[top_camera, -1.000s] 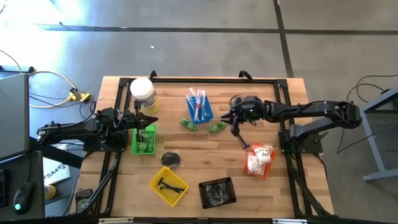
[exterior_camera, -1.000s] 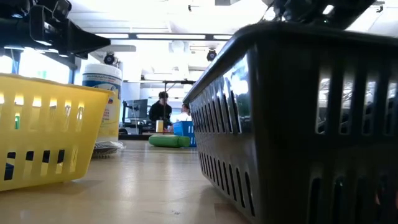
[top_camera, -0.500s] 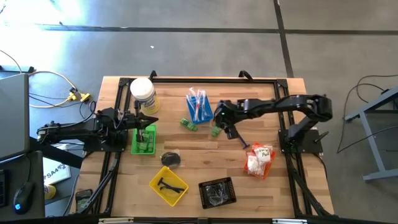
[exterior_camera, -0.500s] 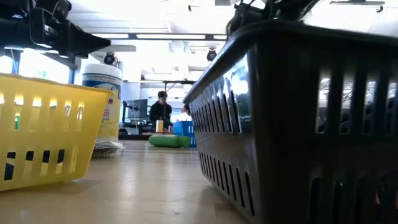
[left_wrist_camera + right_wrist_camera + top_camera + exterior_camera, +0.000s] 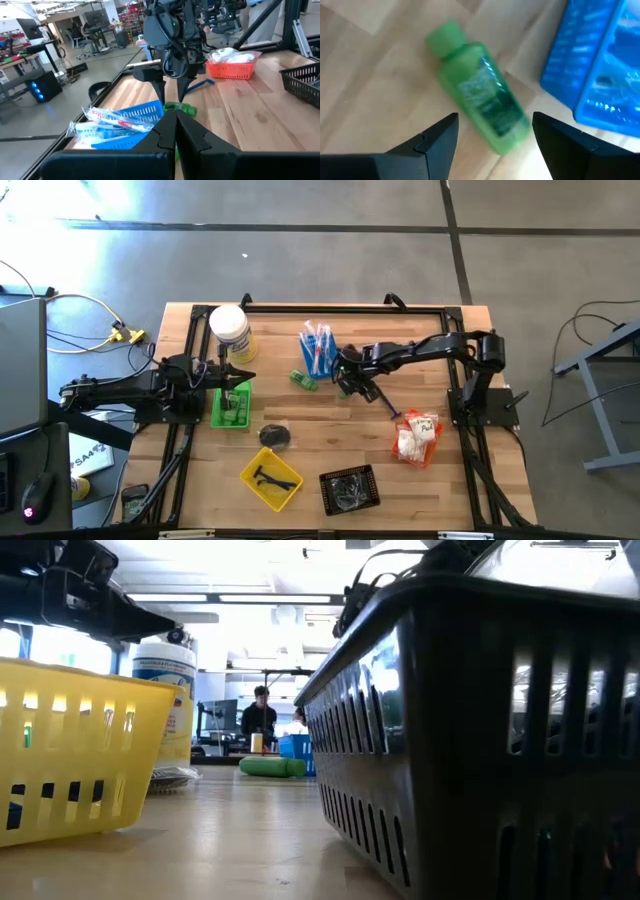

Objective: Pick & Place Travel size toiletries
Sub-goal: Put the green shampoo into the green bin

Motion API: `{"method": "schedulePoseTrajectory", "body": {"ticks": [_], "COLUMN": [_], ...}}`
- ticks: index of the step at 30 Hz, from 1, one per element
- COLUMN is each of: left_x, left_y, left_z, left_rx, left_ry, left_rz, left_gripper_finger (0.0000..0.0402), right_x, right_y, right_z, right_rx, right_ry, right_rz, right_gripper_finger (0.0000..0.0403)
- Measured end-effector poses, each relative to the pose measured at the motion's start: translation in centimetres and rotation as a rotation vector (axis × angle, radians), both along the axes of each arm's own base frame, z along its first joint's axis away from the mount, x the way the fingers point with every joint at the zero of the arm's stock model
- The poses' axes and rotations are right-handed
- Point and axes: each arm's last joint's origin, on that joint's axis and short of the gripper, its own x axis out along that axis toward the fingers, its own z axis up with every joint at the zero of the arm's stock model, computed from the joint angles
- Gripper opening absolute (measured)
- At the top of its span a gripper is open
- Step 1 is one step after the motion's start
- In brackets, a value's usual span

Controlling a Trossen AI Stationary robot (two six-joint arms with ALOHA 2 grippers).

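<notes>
Right gripper (image 5: 492, 131), fingers spread, hovers over a green bottle (image 5: 480, 97) on the counter (image 5: 365, 75); label text unreadable. Left gripper (image 5: 175, 131): fingers pressed together.

overhead, table-level, two wrist views

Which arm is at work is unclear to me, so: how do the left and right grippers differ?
The left gripper has its fingers pressed shut; the right gripper is open wide. The left gripper hangs near the green tray, with no toiletry between its fingers; the right gripper hovers over a green bottle lying beside the blue tray. Both are dark two-finger grippers, and neither holds anything.
</notes>
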Motion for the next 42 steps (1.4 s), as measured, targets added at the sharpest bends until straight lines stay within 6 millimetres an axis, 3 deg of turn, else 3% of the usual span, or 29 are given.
{"method": "schedulePoseTrajectory", "body": {"ticks": [12, 20, 24, 29, 33, 39, 42], "left_x": [0.0, 0.0, 0.0, 0.0, 0.0, 0.0, 0.0], "left_y": [0.0, 0.0, 0.0, 0.0, 0.0, 0.0, 0.0], "left_z": [0.0, 0.2, 0.2, 0.2, 0.2, 0.1, 0.1], "left_rx": [0.0, 0.003, 0.002, 0.002, 0.002, -0.001, -0.002], "left_ry": [0.004, -0.018, -0.017, -0.016, -0.016, -0.011, -0.008], "left_rz": [0.001, 0.001, 0.001, 0.001, 0.001, 0.002, 0.002], "left_gripper_finger": [0.0, 0.0, 0.0, 0.0, 0.0, 0.0, 0.0], "right_x": [-0.1, -0.4, -0.3, -0.5, -0.1, -0.2, 0.0], "right_y": [0.5, 2.7, 5.1, 7.6, 7.5, 6.1, 5.1], "right_z": [-0.1, -0.1, 0.3, 1.2, 2.1, 2.7, 2.7], "right_rx": [0.275, 0.416, 0.366, 0.114, 0.132, 0.285, 0.399], "right_ry": [-0.026, 0.031, 0.035, 0.004, -0.068, -0.085, -0.107], "right_rz": [-0.041, -0.146, -0.1, -0.017, -0.152, -0.336, -0.507], "right_gripper_finger": [0.0248, 0.0248, 0.0248, 0.0248, 0.0248, 0.0248, 0.0248]}}
